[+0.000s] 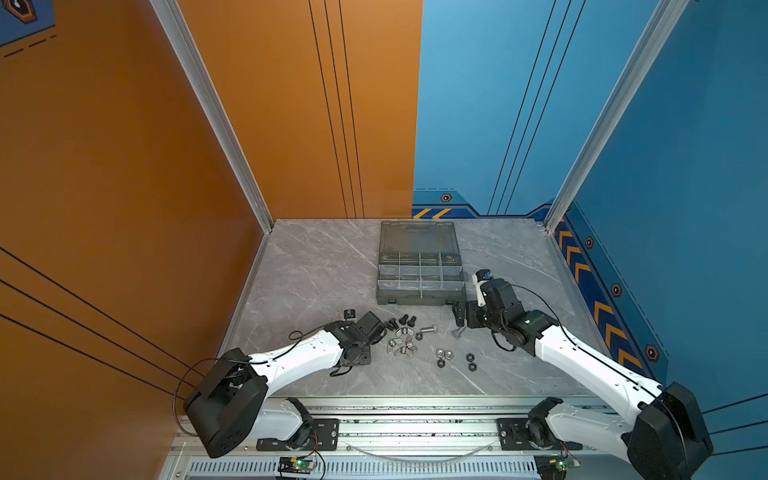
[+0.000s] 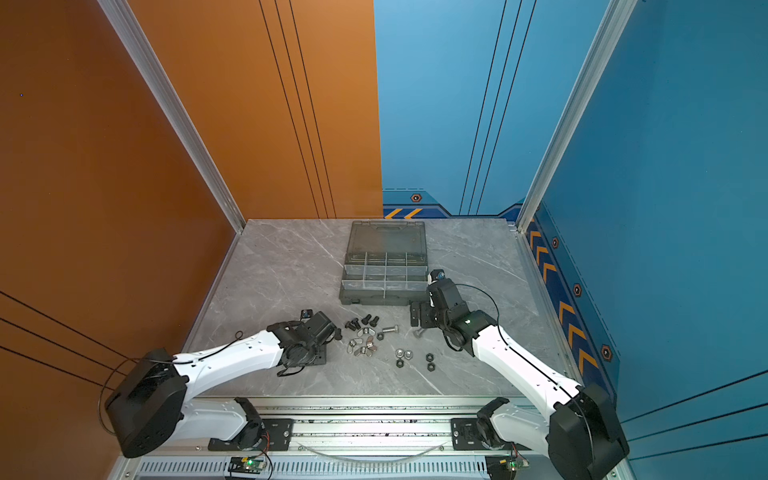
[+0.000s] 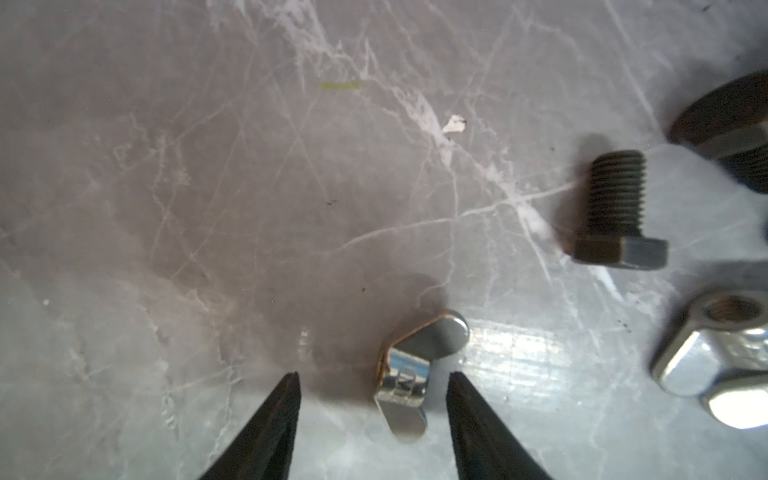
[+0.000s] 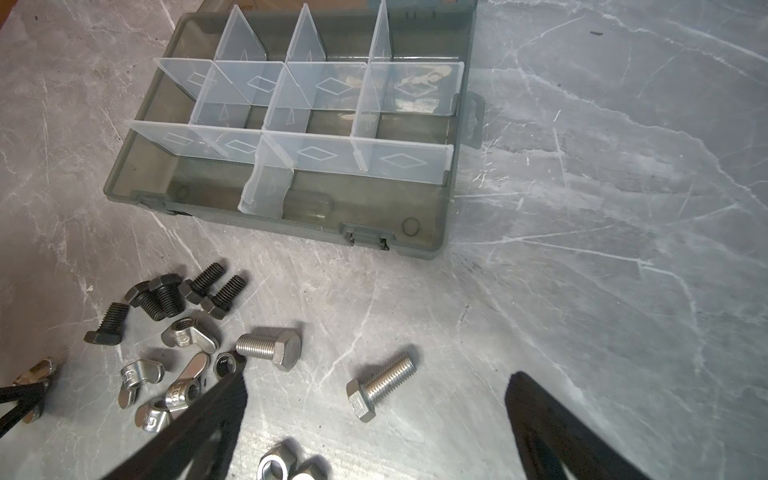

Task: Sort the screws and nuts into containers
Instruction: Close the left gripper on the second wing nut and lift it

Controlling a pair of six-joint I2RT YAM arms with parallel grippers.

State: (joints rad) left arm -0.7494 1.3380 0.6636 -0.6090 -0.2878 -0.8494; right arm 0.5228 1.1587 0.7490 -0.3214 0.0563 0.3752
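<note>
Where the left arm reaches in from the lower left of both top views, the left tool (image 3: 372,376) hangs low over the grey marbled counter (image 1: 316,270). In the left wrist view its 2 black fingertips (image 3: 286,399) stand moderately apart, gripping nothing. 1 small silver wing nut (image 3: 415,374) lies on the counter between them, nearer 1 tip, and no contact shows.

Just right of that tool, below the centre of a top view, lie the short black bolts (image 1: 401,322). The other silver wing nuts (image 1: 401,345) sit just beneath them, and a longer silver hex-head bolt (image 1: 428,329) lies beside both.

Above these, at mid-frame, sits the dark grey plastic organiser case (image 1: 419,300). Its smoky translucent lid (image 1: 417,235) is open toward the far wall, and translucent dividers (image 4: 316,153) split its compartments.

Further right, low on the counter, are 2 silver hex nuts (image 1: 444,354) and a few black hex nuts (image 1: 471,361).

The right tool (image 4: 376,376) is spread wide and holds nothing. A second silver hex-head bolt (image 4: 380,386) lies on the counter between its fingers, touching neither.
</note>
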